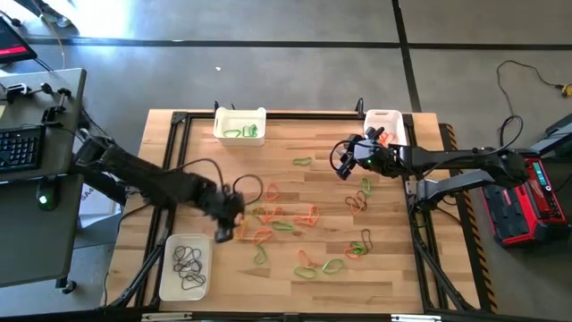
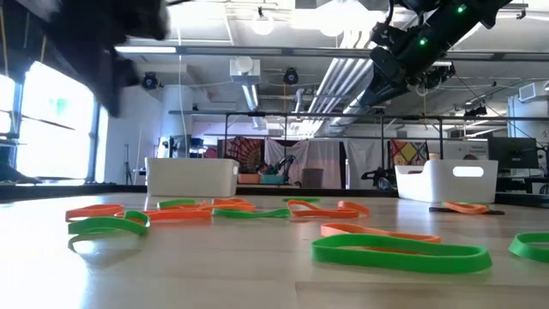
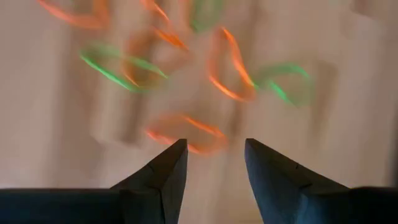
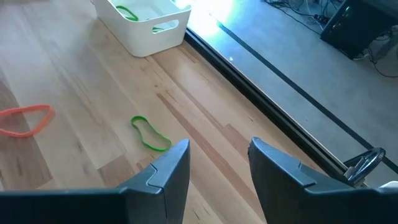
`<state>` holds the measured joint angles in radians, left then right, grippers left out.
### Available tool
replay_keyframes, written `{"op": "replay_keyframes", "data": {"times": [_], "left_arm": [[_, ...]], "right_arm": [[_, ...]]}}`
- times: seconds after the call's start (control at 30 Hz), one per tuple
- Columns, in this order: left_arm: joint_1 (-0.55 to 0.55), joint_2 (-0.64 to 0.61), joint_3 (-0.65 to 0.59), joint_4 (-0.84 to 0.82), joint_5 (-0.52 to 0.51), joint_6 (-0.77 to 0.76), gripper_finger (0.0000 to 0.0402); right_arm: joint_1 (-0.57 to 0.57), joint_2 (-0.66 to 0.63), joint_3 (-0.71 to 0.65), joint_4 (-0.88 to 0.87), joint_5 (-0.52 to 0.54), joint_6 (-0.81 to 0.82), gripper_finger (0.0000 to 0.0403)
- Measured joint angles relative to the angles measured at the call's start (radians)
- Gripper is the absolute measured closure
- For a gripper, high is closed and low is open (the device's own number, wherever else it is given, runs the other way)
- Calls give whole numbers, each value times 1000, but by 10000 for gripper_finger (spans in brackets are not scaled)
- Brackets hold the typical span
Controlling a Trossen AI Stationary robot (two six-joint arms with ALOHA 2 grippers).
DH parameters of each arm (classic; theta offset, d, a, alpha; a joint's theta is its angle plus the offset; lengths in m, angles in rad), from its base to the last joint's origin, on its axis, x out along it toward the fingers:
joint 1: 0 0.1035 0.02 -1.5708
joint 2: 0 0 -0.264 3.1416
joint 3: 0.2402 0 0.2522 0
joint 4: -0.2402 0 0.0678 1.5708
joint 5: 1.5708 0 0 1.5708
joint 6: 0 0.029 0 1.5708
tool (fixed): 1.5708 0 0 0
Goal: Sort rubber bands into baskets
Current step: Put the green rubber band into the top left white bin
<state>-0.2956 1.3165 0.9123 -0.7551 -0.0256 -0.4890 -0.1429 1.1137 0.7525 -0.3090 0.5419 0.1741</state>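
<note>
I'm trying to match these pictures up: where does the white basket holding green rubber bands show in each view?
High view: the basket with green bands sits at the table's upper edge, left of centre.
Low view: the left white tub; its wall hides the contents.
Left wrist view: not in it.
Right wrist view: beside the table's edge, with green bands inside.
Shared landmark: the lone green band on the wood nearby, in the high and right wrist views.
</note>
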Motion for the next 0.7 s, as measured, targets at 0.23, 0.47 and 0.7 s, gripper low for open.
{"op": "replay_keyframes", "data": {"times": [0.23, 0.47, 0.7], "left_arm": [[180, 143, 0, 108, -62, 127, 247], [298, 273, 0, 185, -88, 159, 247], [329, 371, 0, 232, -36, 260, 247]], "right_arm": [[0, 0, 0, 11, 0, 0, 249], [0, 0, 0, 16, 0, 0, 249], [0, 0, 0, 16, 0, 2, 249]]}}
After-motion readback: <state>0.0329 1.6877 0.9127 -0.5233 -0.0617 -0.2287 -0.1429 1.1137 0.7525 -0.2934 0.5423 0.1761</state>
